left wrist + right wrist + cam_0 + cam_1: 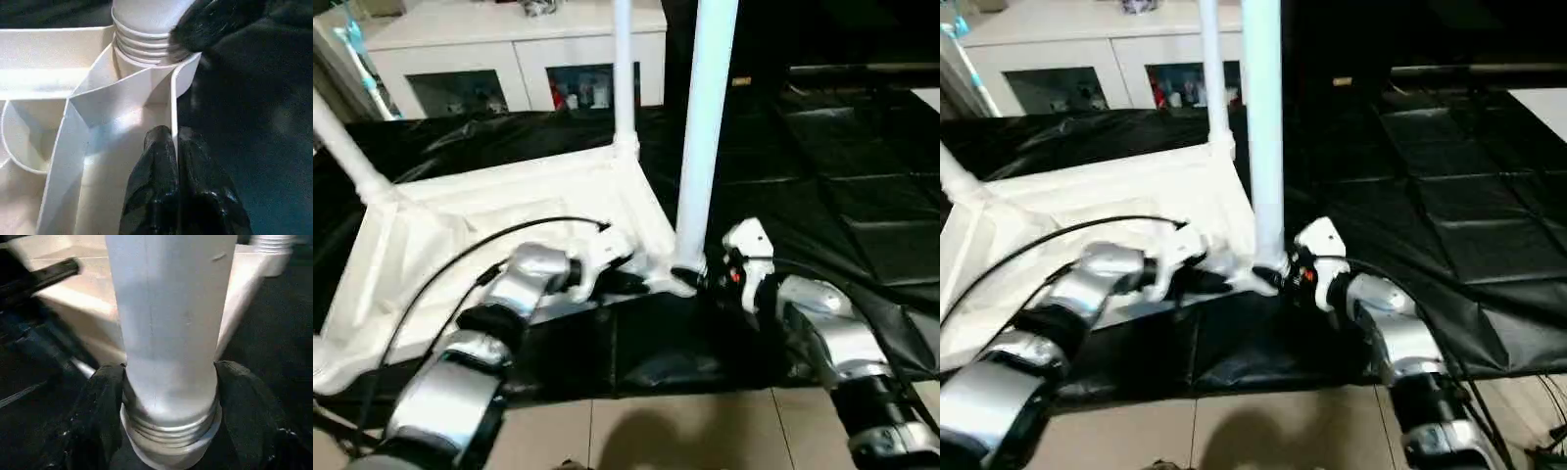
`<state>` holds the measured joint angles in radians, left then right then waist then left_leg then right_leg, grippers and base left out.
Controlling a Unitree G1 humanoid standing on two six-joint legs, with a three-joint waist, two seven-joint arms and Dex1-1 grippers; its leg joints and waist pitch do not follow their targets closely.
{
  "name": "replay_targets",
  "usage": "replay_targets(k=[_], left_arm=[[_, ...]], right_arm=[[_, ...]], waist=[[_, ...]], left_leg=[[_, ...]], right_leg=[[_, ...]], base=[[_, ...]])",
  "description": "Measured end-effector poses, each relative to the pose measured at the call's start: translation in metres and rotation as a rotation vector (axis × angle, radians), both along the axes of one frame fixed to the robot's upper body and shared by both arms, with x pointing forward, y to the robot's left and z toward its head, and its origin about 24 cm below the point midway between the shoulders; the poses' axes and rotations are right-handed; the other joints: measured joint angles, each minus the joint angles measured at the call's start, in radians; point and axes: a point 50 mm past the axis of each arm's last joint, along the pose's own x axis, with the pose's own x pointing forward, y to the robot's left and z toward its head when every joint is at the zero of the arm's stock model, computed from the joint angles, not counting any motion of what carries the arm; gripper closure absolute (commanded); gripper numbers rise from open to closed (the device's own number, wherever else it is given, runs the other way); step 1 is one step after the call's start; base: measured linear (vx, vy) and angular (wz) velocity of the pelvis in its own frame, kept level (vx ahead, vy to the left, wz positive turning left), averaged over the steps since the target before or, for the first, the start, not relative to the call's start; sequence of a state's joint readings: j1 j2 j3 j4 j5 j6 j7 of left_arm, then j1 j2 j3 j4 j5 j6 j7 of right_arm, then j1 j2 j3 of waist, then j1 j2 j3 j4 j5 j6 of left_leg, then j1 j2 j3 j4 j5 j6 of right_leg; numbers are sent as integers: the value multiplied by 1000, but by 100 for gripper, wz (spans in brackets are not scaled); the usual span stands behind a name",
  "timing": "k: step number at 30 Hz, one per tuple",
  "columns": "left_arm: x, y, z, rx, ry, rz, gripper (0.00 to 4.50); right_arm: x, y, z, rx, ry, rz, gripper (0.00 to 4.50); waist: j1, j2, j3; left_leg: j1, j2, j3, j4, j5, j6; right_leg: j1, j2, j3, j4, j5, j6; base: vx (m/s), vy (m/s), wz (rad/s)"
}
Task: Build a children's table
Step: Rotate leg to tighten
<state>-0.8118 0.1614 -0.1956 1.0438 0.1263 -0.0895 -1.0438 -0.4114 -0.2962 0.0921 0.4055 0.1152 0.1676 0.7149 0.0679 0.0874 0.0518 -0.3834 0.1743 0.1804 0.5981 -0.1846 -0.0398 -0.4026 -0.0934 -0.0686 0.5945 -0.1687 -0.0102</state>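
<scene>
The white table top [431, 245] lies upside down on the black cover. One leg [623, 69] stands in its far right corner, and another leg [347, 152] leans out of the far left corner. A third leg [705, 127] stands upright in the near right corner socket [146, 73], with threads showing above it. My right gripper [710, 279] is closed on that leg's base [171, 333], one finger [105, 396] on each side. My left gripper [175, 134] pinches the top's raised rim [172, 103] just beside that corner.
A white glass-door cabinet [509, 49] stands behind the work table. The black cover [822, 196] spreads wide to the right of the top. Tiled floor [685, 431] shows at the table's front edge. A black cable [460, 259] arcs over my left forearm.
</scene>
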Motion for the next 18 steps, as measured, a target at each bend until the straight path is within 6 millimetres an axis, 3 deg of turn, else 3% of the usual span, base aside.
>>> replay_targets(k=[6,10,14,18], left_arm=[[10,-19,0,-2,-10,177,450],[18,-32,2,15,-17,325,450],[20,-42,3,10,-18,389,450],[21,-44,5,11,-25,405,450]], right_arm=[[16,10,0,-41,-37,-181,197],[38,31,3,-69,-31,-342,200],[49,43,5,-84,-20,-419,200],[52,47,6,-101,-33,-435,200]], waist=[[-7,0,0],[-26,0,0],[-37,0,0],[-36,0,0]], left_leg=[[0,0,0,1,0,0],[-1,-1,0,1,1,-1],[-1,-1,-1,1,0,-1],[-1,-1,-2,1,1,0]], right_leg=[[1,0,0,-1,-1,1],[0,0,0,-1,-2,3],[0,0,-1,-1,1,-1],[1,0,-1,-1,1,-2]], base=[[0,0,0],[0,0,0],[0,0,0],[0,0,0]])
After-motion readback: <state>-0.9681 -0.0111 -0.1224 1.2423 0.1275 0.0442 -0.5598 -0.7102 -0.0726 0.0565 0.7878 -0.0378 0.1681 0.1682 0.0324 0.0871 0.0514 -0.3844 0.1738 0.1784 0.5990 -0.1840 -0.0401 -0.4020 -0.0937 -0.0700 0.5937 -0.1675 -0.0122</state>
